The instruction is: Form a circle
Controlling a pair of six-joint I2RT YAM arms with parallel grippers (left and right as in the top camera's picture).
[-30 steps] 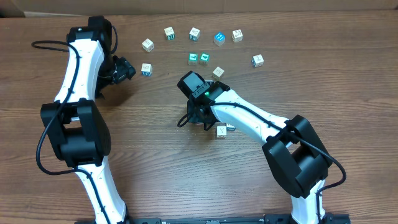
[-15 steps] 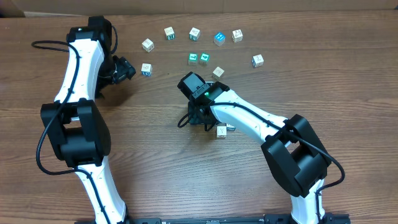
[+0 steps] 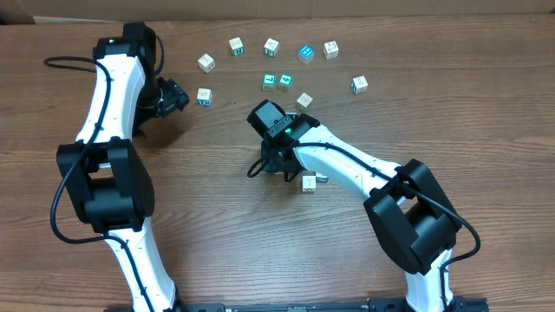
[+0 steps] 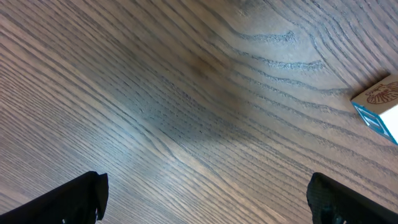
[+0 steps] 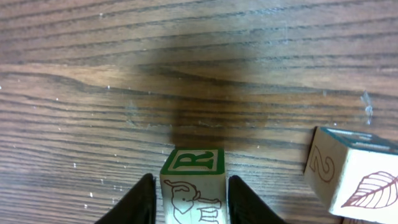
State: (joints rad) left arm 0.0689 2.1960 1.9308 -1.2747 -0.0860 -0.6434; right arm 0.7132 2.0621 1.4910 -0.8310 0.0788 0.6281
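Note:
My right gripper (image 5: 193, 200) straddles a small whitish cube (image 5: 193, 180) with a green R on top and an elephant on its side. A thin gap shows on each side of it, so the jaws are open. A second cube (image 5: 351, 174) with a 2 and a leaf sits just to the right, also seen in the overhead view (image 3: 308, 183). From above, the right gripper (image 3: 280, 165) covers the R cube. My left gripper (image 3: 176, 95) is wide open over bare wood (image 4: 205, 200), with a cube (image 4: 379, 102) at its far right. A circle is out of view.
Several more cubes lie in a loose arc at the back of the wooden table: two (image 3: 205, 61) at the left, a few in the middle, two (image 3: 359, 84) at the right, and a teal pair (image 3: 277, 81). Another cube (image 3: 204, 96) lies beside the left gripper.

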